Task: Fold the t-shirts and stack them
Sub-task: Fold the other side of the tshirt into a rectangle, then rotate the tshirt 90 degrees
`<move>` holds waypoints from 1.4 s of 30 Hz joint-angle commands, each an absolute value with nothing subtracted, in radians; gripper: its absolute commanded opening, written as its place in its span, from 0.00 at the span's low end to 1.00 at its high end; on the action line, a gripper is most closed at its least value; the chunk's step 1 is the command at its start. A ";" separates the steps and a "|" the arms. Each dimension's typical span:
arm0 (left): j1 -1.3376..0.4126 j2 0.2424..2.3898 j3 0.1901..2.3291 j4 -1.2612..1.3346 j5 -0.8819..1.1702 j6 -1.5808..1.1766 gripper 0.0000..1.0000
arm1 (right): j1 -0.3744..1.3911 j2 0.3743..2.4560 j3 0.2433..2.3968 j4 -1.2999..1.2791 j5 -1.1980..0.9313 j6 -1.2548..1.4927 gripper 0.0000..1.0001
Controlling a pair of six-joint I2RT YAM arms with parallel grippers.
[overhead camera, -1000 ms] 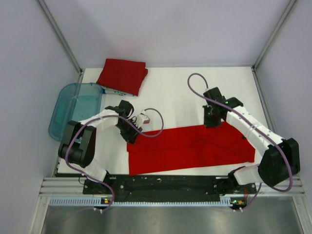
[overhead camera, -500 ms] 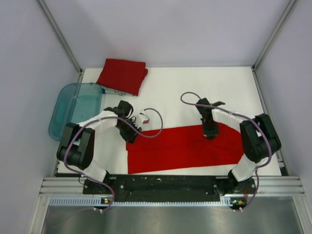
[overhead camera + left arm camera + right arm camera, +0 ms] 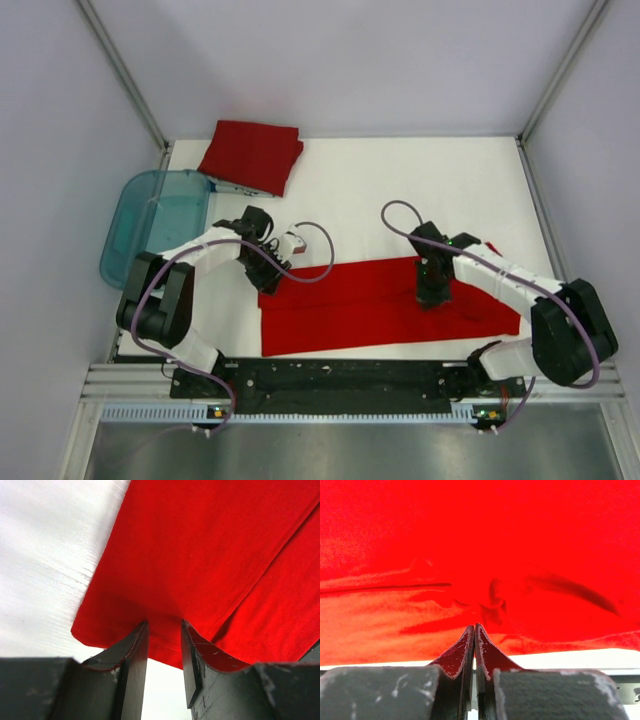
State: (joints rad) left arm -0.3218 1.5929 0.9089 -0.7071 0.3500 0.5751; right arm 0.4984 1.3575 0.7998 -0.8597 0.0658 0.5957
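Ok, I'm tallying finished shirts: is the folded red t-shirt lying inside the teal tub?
No, the folded t-shirt lies on the white table at its far left corner, outside the teal tub.

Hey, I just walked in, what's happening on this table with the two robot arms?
Two arms are folding the spread red t-shirt lying along the near side of the white table. The right gripper is shut, empty and coming down over puckered cloth right of the shirt's middle. The left gripper is at the shirt's left corner, jaws apart with the hem between them. A folded red t-shirt sits at the far left corner, and a teal plastic tub sits at the table's left edge.
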 commanded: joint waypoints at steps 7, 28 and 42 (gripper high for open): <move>-0.318 1.605 0.919 -0.699 0.313 0.607 0.38 | 0.463 1.295 0.983 -0.962 0.277 0.572 0.00; -0.319 1.559 0.977 -0.761 0.357 0.640 0.41 | 0.442 1.325 0.884 -0.808 -0.035 0.578 0.00; -0.318 1.511 0.945 -0.764 0.339 0.641 0.42 | -0.173 1.664 0.912 -0.474 0.097 0.595 0.00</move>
State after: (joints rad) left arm -0.3218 1.5799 0.9478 -0.7475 0.3408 0.6277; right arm -0.1566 1.4662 0.7708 -0.5766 0.0364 0.5991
